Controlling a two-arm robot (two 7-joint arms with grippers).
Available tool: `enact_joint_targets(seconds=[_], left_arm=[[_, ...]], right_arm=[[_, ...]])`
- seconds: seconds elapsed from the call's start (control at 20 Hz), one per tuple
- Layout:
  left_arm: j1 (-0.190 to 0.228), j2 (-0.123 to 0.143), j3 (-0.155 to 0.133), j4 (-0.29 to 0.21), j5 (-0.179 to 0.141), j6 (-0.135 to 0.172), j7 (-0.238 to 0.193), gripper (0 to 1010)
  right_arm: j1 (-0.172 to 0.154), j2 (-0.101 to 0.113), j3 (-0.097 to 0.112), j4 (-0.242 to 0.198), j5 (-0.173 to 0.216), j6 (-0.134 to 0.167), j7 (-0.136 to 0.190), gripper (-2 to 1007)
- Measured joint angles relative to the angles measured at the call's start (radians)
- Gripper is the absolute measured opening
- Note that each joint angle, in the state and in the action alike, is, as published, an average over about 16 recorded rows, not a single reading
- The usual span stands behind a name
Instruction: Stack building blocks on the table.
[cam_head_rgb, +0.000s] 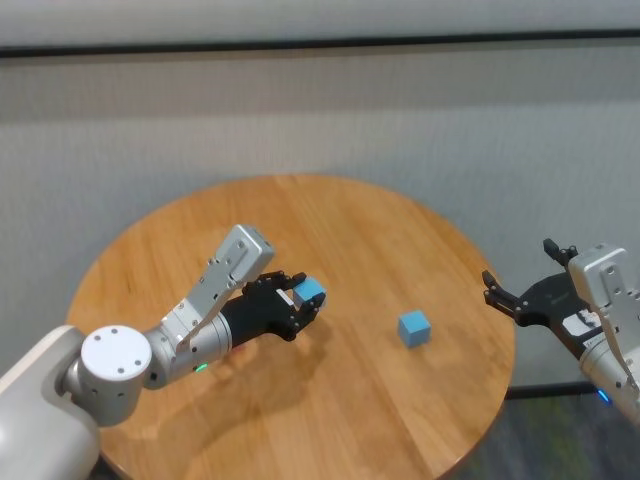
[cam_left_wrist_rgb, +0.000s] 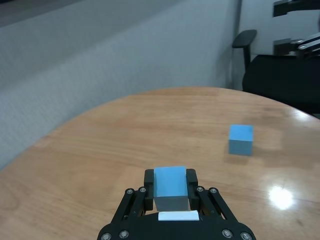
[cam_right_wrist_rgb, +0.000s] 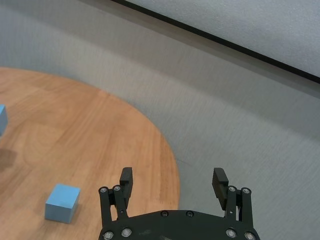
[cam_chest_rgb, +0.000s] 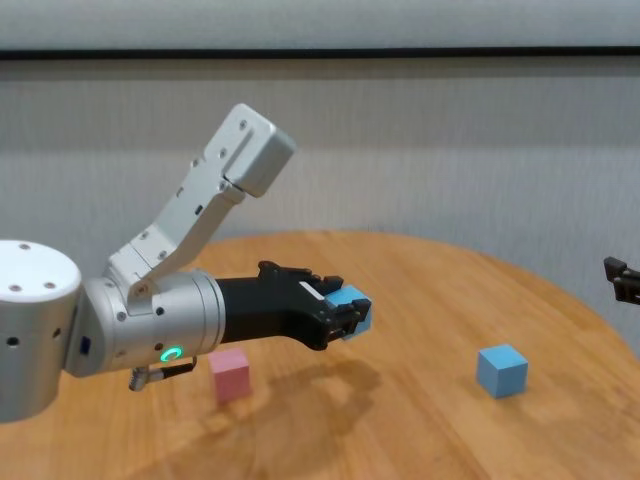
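Left gripper (cam_head_rgb: 302, 297): clamped on a light blue cube, fingers pressed against two opposite faces; in the head view it sits a little toward 9 o'clock of the table's middle, pointing toward 3 o'clock.
Held blue block (cam_head_rgb: 311, 291): raised clear of the wood, as the chest view shows by the gap and the shadow under it; its front face is about level with the fingertips (cam_left_wrist_rgb: 191, 179).
Left arm: reaches in over the table from about 8 o'clock, forearm low and elbow link angled up.
Second blue block (cam_head_rgb: 414, 327): resting flat on the table toward 4 o'clock of the centre, well apart from the held one and touching nothing; it also shows in the left wrist view, beyond the gripped cube.
Pink block (cam_chest_rgb: 229, 374): on the table beneath the left forearm, seen only in the chest view; the arm hides it from the head camera.
Right gripper (cam_head_rgb: 506, 299): jaws spread wide with nothing between them; it hangs just off the table's rim at about 3 o'clock, apart from every block.
Round wooden table (cam_head_rgb: 330, 220): light orange-brown planks with visible grain.
Surroundings: grey carpeted floor around the table; a dark office chair (cam_left_wrist_rgb: 246, 47) shows far off in the left wrist view.
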Motion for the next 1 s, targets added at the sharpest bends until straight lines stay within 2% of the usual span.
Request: enact_joint_targets(seconds=[0.55,1.0], left_arm=[[-0.064,-0.069,-0.02,0.164,0.027,-0.024,0.027,390],[-0.099,-0.1,-0.033,0.257,0.044,-0.045,0.025,395]], right_arm=[[0.0,0.0,0.0,0.0,0.0,0.0,0.0,1003],[0.0,0.0,0.0,0.0,0.0,0.0,0.0,1003]])
